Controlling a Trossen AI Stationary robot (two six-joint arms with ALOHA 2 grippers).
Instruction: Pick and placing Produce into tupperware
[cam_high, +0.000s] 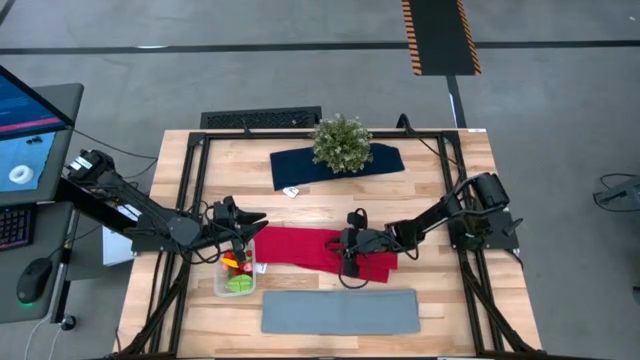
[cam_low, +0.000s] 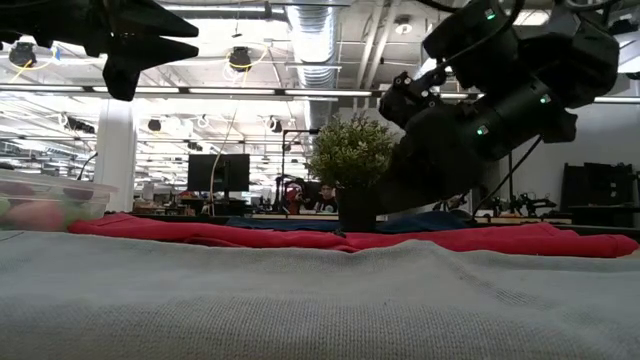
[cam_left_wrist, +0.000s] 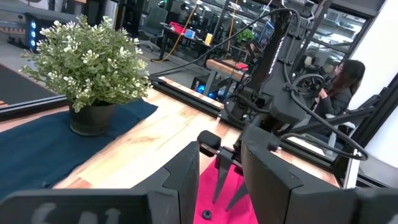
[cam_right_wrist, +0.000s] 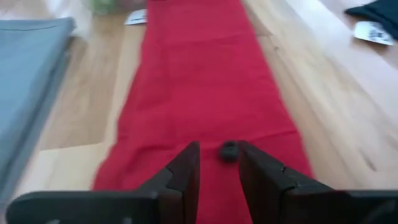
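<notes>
The clear tupperware (cam_high: 237, 272) stands on the table at the red cloth's left end, with green, yellow and red produce inside; it also shows in the low view (cam_low: 50, 200). My left gripper (cam_high: 250, 224) hovers open and empty just above and beyond it. A small dark berry (cam_right_wrist: 229, 151) lies on the red cloth (cam_high: 300, 248). My right gripper (cam_right_wrist: 219, 148) is low over the cloth's right part (cam_high: 347, 258). It is open, with a fingertip on either side of the berry and no touch that shows.
A flat grey mat (cam_high: 340, 310) lies near the front edge. A bushy potted plant (cam_high: 341, 143) stands on a dark blue cloth (cam_high: 300, 165) at the back. A small white tag (cam_high: 291, 191) lies on the wood. Black frame rails run along the table's sides.
</notes>
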